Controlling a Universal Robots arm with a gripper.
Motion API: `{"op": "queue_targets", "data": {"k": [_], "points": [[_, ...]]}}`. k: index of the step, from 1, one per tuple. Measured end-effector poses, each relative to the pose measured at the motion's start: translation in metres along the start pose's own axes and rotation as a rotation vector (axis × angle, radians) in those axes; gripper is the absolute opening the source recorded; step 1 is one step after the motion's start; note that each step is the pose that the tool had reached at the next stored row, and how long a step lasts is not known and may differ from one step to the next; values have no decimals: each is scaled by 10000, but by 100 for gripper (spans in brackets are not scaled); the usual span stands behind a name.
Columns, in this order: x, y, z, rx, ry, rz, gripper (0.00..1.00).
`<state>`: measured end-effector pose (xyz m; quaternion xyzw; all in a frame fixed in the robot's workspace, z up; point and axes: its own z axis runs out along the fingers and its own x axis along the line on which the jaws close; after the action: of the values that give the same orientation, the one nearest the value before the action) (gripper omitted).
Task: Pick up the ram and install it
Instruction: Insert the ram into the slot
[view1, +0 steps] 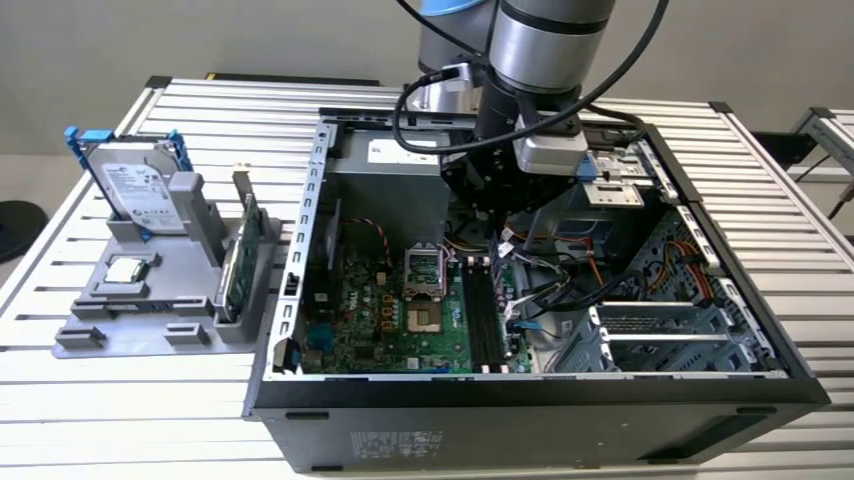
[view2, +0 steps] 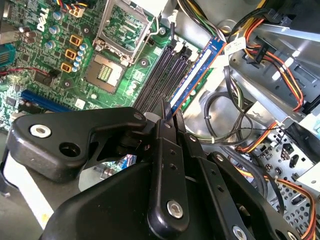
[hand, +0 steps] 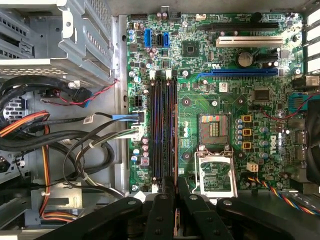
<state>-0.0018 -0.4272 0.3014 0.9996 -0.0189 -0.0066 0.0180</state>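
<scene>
One gripper (view1: 498, 228) hangs from the arm at the upper middle of the exterior view, reaching down into the open computer case (view1: 534, 392). In both wrist views its black fingers (hand: 161, 200) are pressed together on the ram (hand: 175, 125), which is pinched between them near its middle. The ram is seen edge-on in the first wrist view, as a long, very thin brownish line. It runs parallel to the dark memory slots (hand: 159, 125) and lies just beside them, on the side nearer the processor socket (hand: 214, 125). In the second wrist view the ram (view2: 194, 75) shows as a long narrow strip with blue and white along it, stretching from the fingertips over the green motherboard (view2: 125, 80). Whether it touches a slot cannot be told. At the exterior view's left, a grey holder (view1: 83, 335) carries a hard drive (view1: 134, 190), a square silver chip (view1: 127, 268) and an upright green card (view1: 238, 262).
</scene>
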Motion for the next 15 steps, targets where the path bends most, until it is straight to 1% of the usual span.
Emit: {"op": "queue_targets", "data": {"k": [1,10,15], "points": [[0,1,1,1,0,0,0],[6,-2,103,1,1,-1,0],[18,9,145,-1,0,0,0]]}}
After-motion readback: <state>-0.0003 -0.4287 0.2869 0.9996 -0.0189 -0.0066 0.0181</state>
